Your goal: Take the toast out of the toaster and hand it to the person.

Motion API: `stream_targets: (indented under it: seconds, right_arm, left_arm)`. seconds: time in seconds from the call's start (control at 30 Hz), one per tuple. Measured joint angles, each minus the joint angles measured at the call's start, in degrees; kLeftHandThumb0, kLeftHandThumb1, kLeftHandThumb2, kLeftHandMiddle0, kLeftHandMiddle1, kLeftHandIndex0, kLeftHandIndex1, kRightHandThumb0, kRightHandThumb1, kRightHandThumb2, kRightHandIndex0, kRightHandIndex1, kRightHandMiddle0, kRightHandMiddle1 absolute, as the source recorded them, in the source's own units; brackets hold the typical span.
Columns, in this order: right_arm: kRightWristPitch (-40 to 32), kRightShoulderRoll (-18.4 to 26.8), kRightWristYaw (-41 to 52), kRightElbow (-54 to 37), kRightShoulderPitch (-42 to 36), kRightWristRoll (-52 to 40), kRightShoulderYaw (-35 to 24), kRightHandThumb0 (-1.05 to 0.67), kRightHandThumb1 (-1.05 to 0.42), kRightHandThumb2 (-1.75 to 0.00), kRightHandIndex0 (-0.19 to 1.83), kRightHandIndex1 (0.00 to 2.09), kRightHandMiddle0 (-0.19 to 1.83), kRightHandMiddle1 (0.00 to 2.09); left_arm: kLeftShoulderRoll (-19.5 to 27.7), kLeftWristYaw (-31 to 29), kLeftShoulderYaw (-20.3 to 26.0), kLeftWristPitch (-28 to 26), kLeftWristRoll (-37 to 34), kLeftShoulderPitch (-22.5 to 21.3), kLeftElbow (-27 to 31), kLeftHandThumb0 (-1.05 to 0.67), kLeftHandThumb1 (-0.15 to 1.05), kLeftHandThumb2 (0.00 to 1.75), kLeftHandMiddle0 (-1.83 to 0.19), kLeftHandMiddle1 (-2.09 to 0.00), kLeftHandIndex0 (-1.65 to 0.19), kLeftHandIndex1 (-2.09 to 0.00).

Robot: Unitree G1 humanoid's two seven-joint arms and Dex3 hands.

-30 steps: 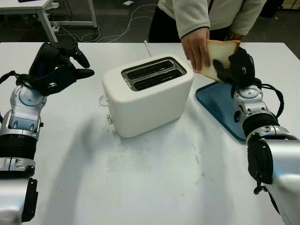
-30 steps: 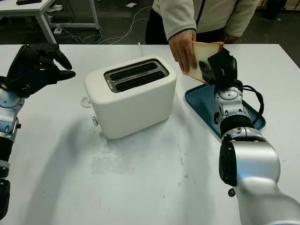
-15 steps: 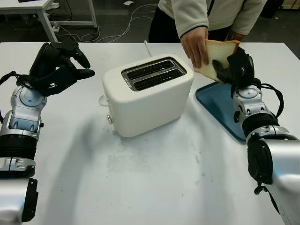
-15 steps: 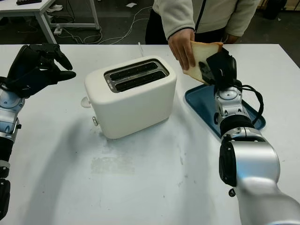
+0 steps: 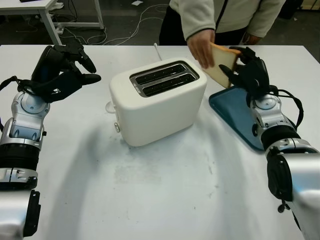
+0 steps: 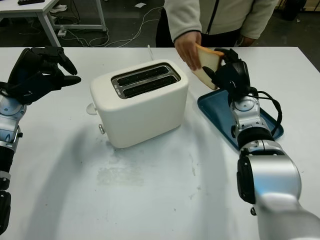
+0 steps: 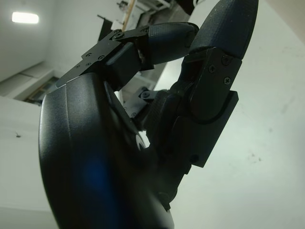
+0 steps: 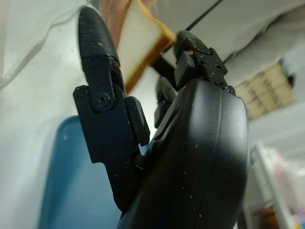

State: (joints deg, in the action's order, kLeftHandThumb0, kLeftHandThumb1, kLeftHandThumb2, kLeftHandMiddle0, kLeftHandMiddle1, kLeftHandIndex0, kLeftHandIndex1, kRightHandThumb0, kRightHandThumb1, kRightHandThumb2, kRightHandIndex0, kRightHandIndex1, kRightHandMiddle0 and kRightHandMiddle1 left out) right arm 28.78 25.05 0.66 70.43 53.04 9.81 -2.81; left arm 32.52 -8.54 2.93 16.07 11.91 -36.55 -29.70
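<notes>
A slice of toast (image 5: 221, 64) is tilted in the air above the table's far right, held by a person's hand (image 5: 202, 47). My right hand (image 5: 246, 74) is open just right of the slice, its fingers off it; in the right wrist view the toast (image 8: 140, 40) sits beyond the fingertips. The white toaster (image 5: 157, 100) stands mid-table, and both its slots (image 5: 162, 78) are dark and empty. My left hand (image 5: 65, 67) is nearly closed, raised over the table's far left, well away from the toaster.
A blue tray (image 5: 235, 115) lies on the white table under my right hand, right of the toaster. The person (image 5: 225, 15) stands behind the far edge. Bare tabletop stretches in front of the toaster.
My right hand has let go of the toast and its fingers have come off it. The person's hand has tipped the slice and drawn it slightly left. The left arm has not moved.
</notes>
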Motion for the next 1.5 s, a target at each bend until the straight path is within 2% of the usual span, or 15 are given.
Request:
stream_targets:
  seconds: [0.1,0.3,0.37,0.47,0.57,0.67,0.77,0.93,1.03,1.1,1.33,1.5]
  right_arm:
    - [2.33,1.20,1.77,-2.24,-1.81,-1.36,-1.03,-0.95,-0.76,-0.01,0.00,0.00,0.00,0.00]
    - [10.25,0.36,2.54,-11.04,-9.56,-8.21,-6.22,-1.02,-0.91,-0.03,0.00,0.00,0.00,0.00]
    - [12.59,-1.06,2.63,-16.61,-14.36,-10.10,-7.08,-0.98,-0.91,-0.02,0.00,0.00,0.00,0.00]
    - [14.46,-4.59,2.61,-28.21,-24.22,-10.90,-6.55,-0.96,-0.90,-0.03,0.01,0.00,0.06,0.03]
    - [13.35,-9.30,4.94,-40.00,-33.66,-14.64,-4.63,-0.80,-0.92,-0.08,0.05,0.03,0.10,0.04]
    - [7.47,-13.58,7.35,-49.73,-40.79,-18.91,-2.53,-0.61,-0.92,-0.17,0.12,0.06,0.17,0.06]
    - [2.85,-16.08,8.26,-54.78,-45.39,-20.42,-1.24,-0.53,-0.92,-0.19,0.21,0.10,0.24,0.08]
    - [0.34,-19.14,8.11,-59.50,-49.72,-20.26,-0.28,-0.41,-0.91,-0.05,0.46,0.21,0.48,0.13]
    - [-1.27,-21.12,6.39,-61.68,-51.61,-19.50,-0.21,-0.42,-0.90,-0.01,0.51,0.22,0.53,0.13]
    - [-2.07,-21.74,4.12,-62.47,-52.89,-16.45,-0.15,-0.41,-0.89,-0.01,0.56,0.24,0.56,0.13]
    - [-4.67,-22.83,-4.27,-64.02,-55.81,-4.27,0.30,-0.36,-0.81,0.00,0.82,0.32,0.75,0.14]
    - [-8.54,-22.97,-4.81,-65.90,-56.29,-2.09,1.04,-0.37,-0.78,0.00,0.85,0.32,0.78,0.12]
  left_arm:
    - [-0.01,0.01,0.18,0.00,-0.16,1.14,0.00,-1.05,0.79,0.00,-1.07,-1.17,-0.92,-1.23]
    - [-0.57,0.43,1.45,-0.76,-1.03,4.61,1.47,-1.05,0.78,0.00,-1.10,-1.13,-0.95,-1.20]
    - [-1.57,1.09,2.40,-1.61,-2.17,6.71,3.74,-1.05,0.77,0.00,-1.10,-1.13,-0.95,-1.21]
    - [-3.54,1.70,3.94,-4.54,-3.89,11.08,10.10,-1.05,0.78,0.01,-1.06,-1.17,-0.90,-1.25]
    - [-5.81,3.59,5.37,-5.46,-5.00,15.83,15.50,-1.05,0.81,0.02,-1.03,-1.24,-0.85,-1.35]
    - [-9.24,6.31,7.02,-6.03,-6.09,20.27,20.25,-1.05,0.84,0.03,-0.90,-1.44,-0.72,-1.54]
    - [-11.83,8.67,7.52,-6.53,-6.09,23.66,24.46,-1.05,0.87,0.04,-0.80,-1.57,-0.60,-1.67]
    - [-15.69,10.62,7.48,-10.61,-6.01,27.74,32.10,-1.05,0.84,0.03,-0.72,-1.59,-0.51,-1.72]
    - [-18.26,11.49,7.33,-14.04,-5.79,30.19,35.35,-1.05,0.85,0.04,-0.69,-1.60,-0.48,-1.73]
    - [-18.60,12.29,6.82,-14.83,-3.82,30.98,35.81,-1.05,0.87,0.05,-0.74,-1.60,-0.51,-1.74]
    - [-18.95,13.93,5.41,-16.55,0.31,30.90,35.26,-1.05,0.76,0.05,-0.98,-1.43,-0.73,-1.61]
    - [-18.91,12.16,4.45,-21.87,0.26,30.61,35.78,-1.05,0.64,0.06,-1.14,-1.22,-0.93,-1.37]
